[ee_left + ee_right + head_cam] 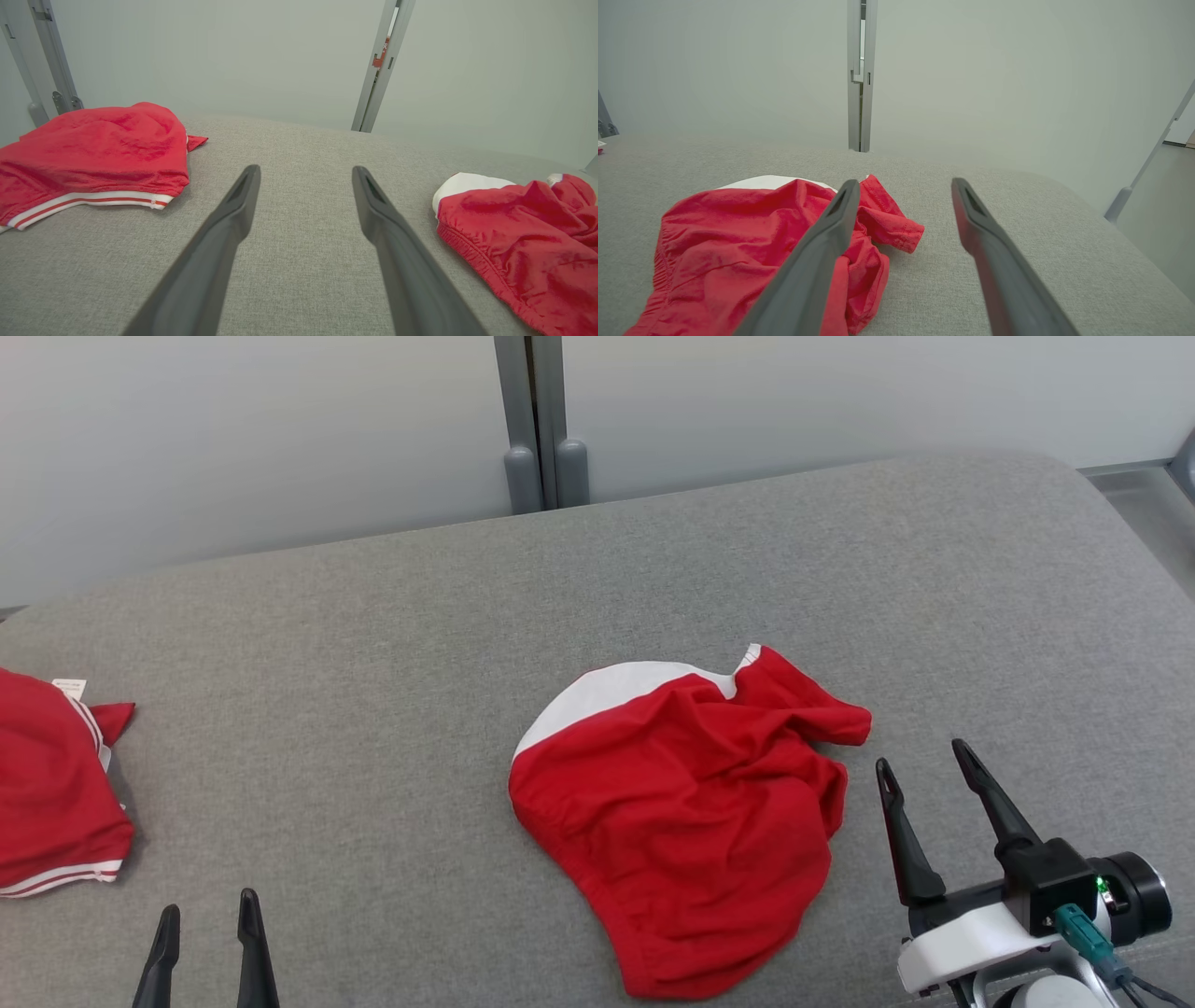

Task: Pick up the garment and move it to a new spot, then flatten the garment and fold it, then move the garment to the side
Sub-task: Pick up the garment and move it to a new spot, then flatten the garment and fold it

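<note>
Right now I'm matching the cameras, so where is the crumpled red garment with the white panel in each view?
Head view: garment at centre, on the grey cushion.
Left wrist view: garment at the far right edge.
Right wrist view: garment at lower left.
Shared landmark: the grey wall post behind the cushion.

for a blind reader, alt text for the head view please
Crumpled red fabric garment with a white panel lies on a grey fabric surface. Open right end effector beside its right edge, open left end effector lower left; second red white-striped garment far left.
</note>
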